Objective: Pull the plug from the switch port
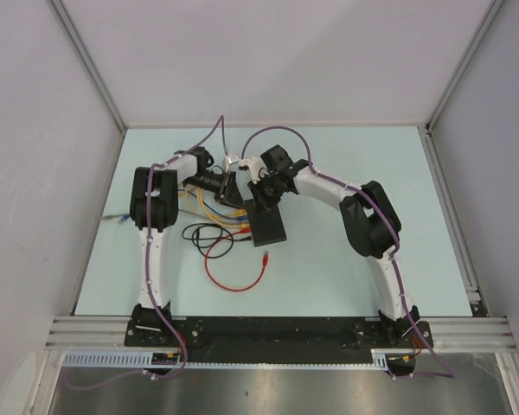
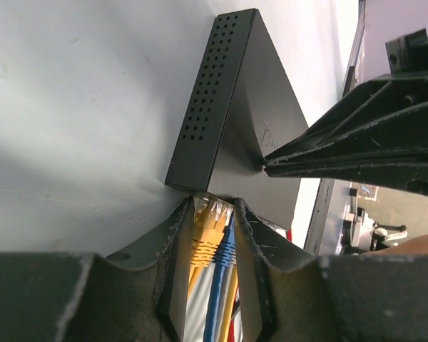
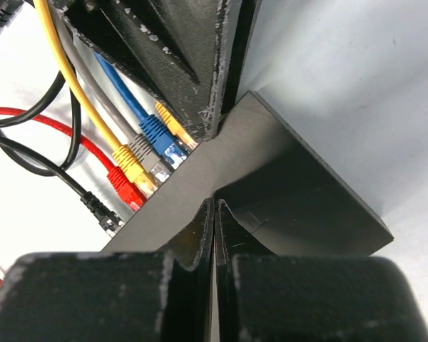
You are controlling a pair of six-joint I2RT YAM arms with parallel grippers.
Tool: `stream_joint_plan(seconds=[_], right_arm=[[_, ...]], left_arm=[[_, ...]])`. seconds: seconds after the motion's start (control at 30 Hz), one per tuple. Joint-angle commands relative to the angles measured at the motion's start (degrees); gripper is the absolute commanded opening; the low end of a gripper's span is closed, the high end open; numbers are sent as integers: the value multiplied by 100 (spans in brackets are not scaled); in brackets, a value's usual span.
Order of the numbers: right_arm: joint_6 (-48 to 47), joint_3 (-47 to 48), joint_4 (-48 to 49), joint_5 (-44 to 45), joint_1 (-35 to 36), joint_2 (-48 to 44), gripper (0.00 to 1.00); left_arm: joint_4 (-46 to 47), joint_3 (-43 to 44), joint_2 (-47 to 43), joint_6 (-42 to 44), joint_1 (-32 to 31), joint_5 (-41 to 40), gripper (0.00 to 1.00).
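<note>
Pale blue tabletop boxed in by plain grey walls — aluminium rails along its near edge.

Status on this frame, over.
Left hand straddling yellow plug and blue plug, grip unclear. Right hand shut, tips on switch. Plugs seated, tightly packed.

Bright, even overhead light, soft shadows, blurred close foregrounds in wrist views.

Switch: one
Plugs at switch: two yellow, one red, one grey, one blue, one black
Loose plug near switch: one, red
</note>
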Motion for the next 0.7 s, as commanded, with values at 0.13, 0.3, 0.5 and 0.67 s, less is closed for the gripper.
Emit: stream_joint_plan(seconds=[0.13, 0.3, 0.5, 0.67], right_arm=[[-150, -50, -164, 234, -1, 217, 0], [-141, -67, -155, 226, -1, 217, 0], [-149, -67, -146, 199, -10, 226, 0], [-141, -76, -129, 208, -1, 235, 0]], left_arm=[[-1616, 382, 467, 1407, 87, -15, 46], [-1529, 285, 371, 1514, 87, -410, 41], [-1476, 285, 397, 1452, 87, -613, 31], [-1344, 215, 362, 1277, 35, -595, 24]])
